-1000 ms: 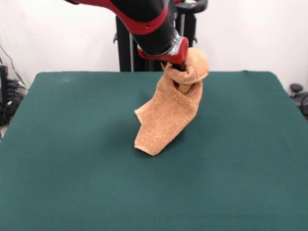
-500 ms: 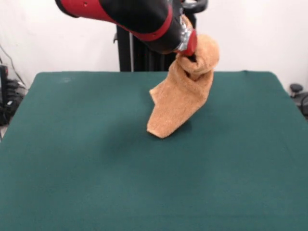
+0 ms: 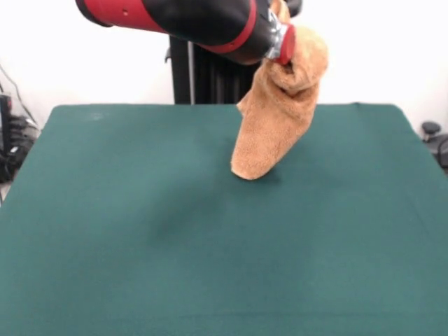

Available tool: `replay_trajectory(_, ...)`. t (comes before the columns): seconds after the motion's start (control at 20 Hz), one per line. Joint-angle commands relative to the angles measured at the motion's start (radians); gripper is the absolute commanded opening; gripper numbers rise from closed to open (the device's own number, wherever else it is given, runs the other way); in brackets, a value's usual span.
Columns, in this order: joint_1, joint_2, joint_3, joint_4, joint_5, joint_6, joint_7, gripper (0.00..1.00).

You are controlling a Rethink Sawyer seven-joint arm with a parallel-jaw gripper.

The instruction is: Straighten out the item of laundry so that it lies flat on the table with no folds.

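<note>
The item of laundry (image 3: 276, 119), an orange-tan terry towel, hangs bunched in a long drooping fold above the far middle of the green table (image 3: 140, 231). Its top is wadded around my gripper (image 3: 294, 57), which is shut on it at the end of the red and black arm coming in from the upper left. The towel covers the fingertips. The towel's lowest tip (image 3: 248, 173) is at or just above the table top; I cannot tell whether it touches.
The black pedestal (image 3: 203, 77) stands behind the table's far edge. Cables and dark gear (image 3: 10, 140) lie off the left edge, and a small dark caster (image 3: 432, 133) sits off the right edge.
The arm has risen and swung to the right with the towel. The towel's lower end has dragged up and rightward, with less of it resting on the table.
</note>
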Motion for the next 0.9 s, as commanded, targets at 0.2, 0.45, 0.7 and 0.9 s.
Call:
replay_trajectory(0.2,0.0,0.007,0.065,-0.011,0.014,-0.067,0.121,1.0)
replay_trajectory(0.45,0.001,0.018,0.055,-0.01,0.029,-0.186,0.13,1.0)
replay_trajectory(0.7,0.045,-0.039,0.015,0.013,0.032,-0.288,0.196,1.0)
replay_trajectory(0.9,0.075,-0.051,0.009,0.046,0.056,-0.376,0.235,1.0)
